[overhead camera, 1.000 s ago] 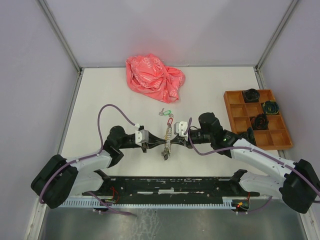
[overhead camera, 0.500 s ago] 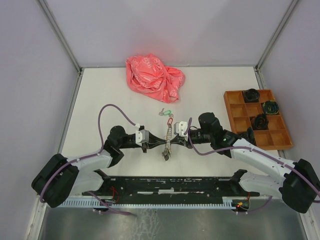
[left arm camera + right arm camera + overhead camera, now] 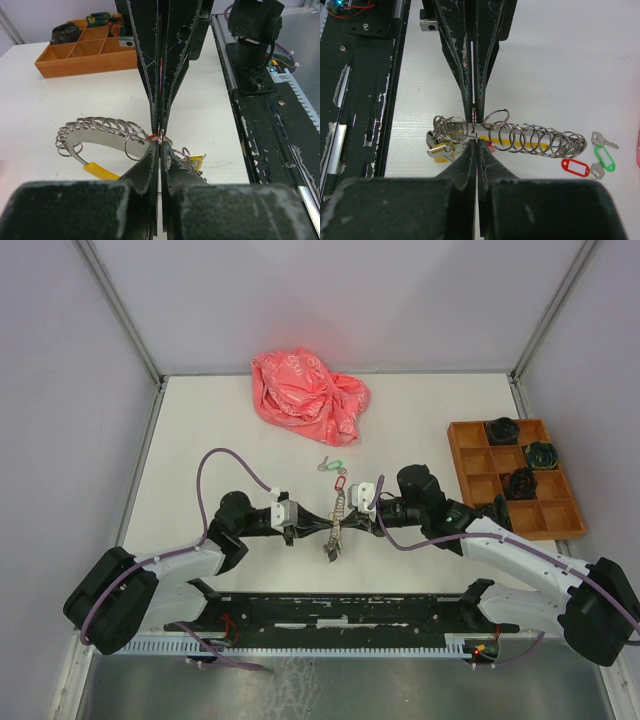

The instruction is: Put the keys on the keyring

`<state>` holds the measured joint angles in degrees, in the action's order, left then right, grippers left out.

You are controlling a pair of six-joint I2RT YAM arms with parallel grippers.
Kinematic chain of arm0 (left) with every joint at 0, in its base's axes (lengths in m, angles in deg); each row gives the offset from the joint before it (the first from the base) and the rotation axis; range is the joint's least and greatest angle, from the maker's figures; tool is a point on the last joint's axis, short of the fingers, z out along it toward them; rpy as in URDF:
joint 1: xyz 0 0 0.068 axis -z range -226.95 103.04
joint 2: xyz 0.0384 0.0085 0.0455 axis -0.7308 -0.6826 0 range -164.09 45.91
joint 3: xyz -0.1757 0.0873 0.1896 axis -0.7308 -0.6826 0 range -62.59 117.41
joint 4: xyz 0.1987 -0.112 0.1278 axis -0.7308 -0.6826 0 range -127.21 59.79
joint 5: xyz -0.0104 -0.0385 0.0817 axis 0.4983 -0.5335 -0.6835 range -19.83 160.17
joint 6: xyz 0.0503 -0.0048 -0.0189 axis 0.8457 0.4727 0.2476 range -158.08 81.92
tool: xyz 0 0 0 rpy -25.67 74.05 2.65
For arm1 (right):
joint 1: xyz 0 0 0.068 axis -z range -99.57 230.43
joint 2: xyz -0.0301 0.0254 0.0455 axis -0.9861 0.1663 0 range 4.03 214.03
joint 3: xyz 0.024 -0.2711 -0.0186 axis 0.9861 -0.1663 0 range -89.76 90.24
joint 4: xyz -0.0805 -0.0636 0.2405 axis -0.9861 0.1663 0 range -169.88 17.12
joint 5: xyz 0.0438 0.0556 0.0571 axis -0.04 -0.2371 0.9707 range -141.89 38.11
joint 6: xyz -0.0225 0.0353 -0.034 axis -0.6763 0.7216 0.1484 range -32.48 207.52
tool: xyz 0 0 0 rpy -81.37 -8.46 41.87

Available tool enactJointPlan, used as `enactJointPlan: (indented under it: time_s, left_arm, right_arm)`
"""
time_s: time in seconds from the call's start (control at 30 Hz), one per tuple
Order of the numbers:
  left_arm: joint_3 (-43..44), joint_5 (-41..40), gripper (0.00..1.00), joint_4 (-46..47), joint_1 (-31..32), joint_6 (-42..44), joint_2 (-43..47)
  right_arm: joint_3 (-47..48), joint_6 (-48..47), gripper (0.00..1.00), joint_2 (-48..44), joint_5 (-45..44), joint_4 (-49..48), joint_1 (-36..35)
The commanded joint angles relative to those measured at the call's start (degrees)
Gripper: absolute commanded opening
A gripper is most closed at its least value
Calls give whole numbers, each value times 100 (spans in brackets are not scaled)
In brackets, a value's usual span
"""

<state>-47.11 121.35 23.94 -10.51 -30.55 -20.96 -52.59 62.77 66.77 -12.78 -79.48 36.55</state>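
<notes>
Right wrist view: right gripper (image 3: pixel 476 142) and left gripper (image 3: pixel 472 117) are meeting tip to tip, both jaws pinching tight on the keyring (image 3: pixel 535 137) wire. Keyring is held up in the air over mid-table, its long axis running from near edge to far edge. Loose keys (image 3: pixel 604 156), with red and green tags, are lying just past its far end, toward the far edge of the table (image 3: pixel 200 430). Right arm is looking slightly nearer.
</notes>
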Motion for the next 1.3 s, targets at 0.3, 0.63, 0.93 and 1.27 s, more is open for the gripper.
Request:
enactJointPlan:
  time_s: [0.3,0.63,0.93,1.27]
  left_arm:
    - [231,-50,3,433,-6,-59,139]
    - [227,-73,3,430,-6,-63,140]
    - [249,-29,3,456,-4,-94,102]
    - [270,33,3,535,-5,-160,33]
  right_arm:
    - [272,-2,1,-43,58,-69,-35]
    - [278,32,1,-33,188,-154,-33]
    - [279,92,1,3,210,-274,-33]
    - [266,166,1,-5,202,-450,-41]
